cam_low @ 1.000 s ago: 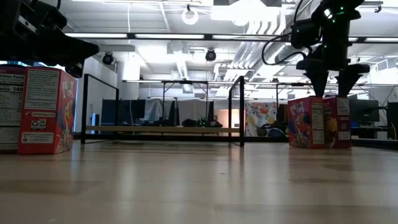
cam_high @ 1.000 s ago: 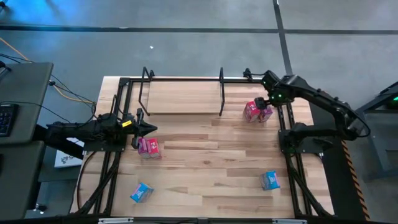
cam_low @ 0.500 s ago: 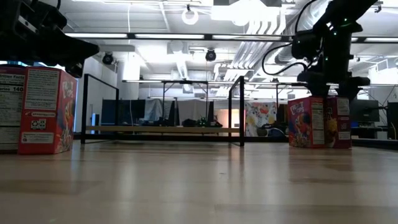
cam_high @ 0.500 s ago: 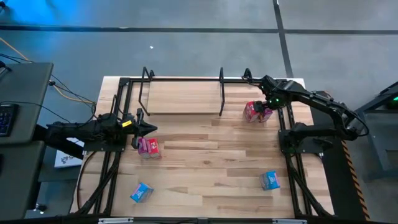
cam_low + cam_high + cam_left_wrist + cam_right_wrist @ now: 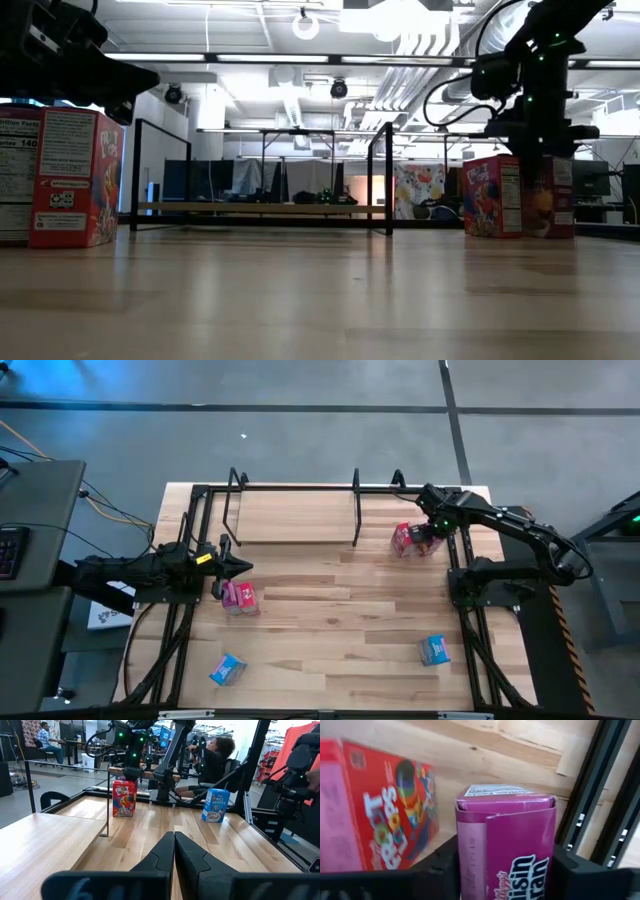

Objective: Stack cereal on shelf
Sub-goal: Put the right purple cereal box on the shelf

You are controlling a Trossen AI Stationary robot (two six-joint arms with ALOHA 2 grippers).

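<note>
The cereal boxes are judged light, stiff-walled but crushable cardboard with smooth printed faces; grip across the two narrow side panels, mid-height, with moderate force, since a top-heavy hold may tip them. Working left to right in the high view: the left gripper (image 5: 243, 567) waits at the left-centre of the frame with its fingers (image 5: 165, 851) pressed together on nothing, just above a magenta box (image 5: 239, 596) and a red box side by side. A blue box (image 5: 228, 669) lies in the lower left. The shelf (image 5: 295, 517), a pale board in a thin black frame, sits at upper centre and carries no boxes. Right of it, at upper right, a red box (image 5: 404, 538) stands upright, touching or just beside a magenta box (image 5: 507, 845). The right gripper (image 5: 430, 536) is down over that magenta box, fingers straddling its narrow sides; whether they are already pressing on it cannot be told. A second blue box (image 5: 434, 650) stands in the lower right.
</note>
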